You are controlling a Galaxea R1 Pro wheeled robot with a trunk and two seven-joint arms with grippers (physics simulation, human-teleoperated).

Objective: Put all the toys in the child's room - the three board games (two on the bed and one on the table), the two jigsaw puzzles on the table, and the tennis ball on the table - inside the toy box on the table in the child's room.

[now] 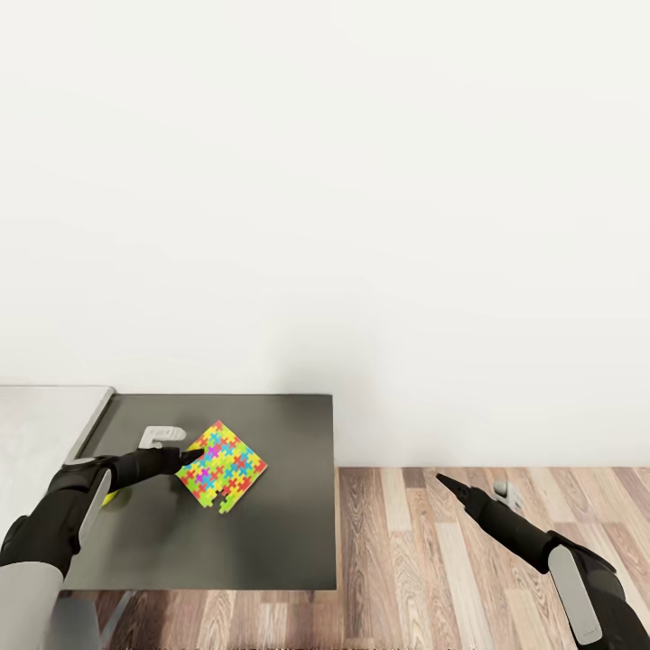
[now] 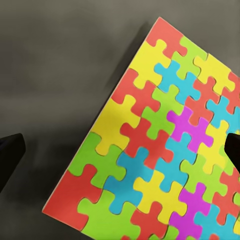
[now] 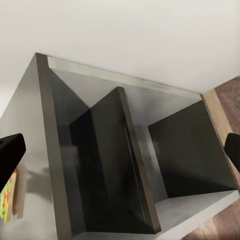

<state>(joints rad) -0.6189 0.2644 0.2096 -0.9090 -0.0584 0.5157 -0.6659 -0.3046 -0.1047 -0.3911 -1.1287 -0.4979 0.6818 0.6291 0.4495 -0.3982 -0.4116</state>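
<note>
One jigsaw puzzle [image 1: 221, 467] lies flat beneath the left gripper [image 1: 191, 454].

A jigsaw puzzle [image 1: 222, 467] lies flat on the lower section of the table [image 1: 271, 542], turned cornerwise, near its middle. The left gripper [image 1: 185, 458] is at the puzzle's left corner, perhaps touching it. Behind the gripper lies a small object [image 1: 162, 437]. The right gripper [image 1: 449, 485] hangs over the floor [image 1: 406, 560], right of the table.
</note>
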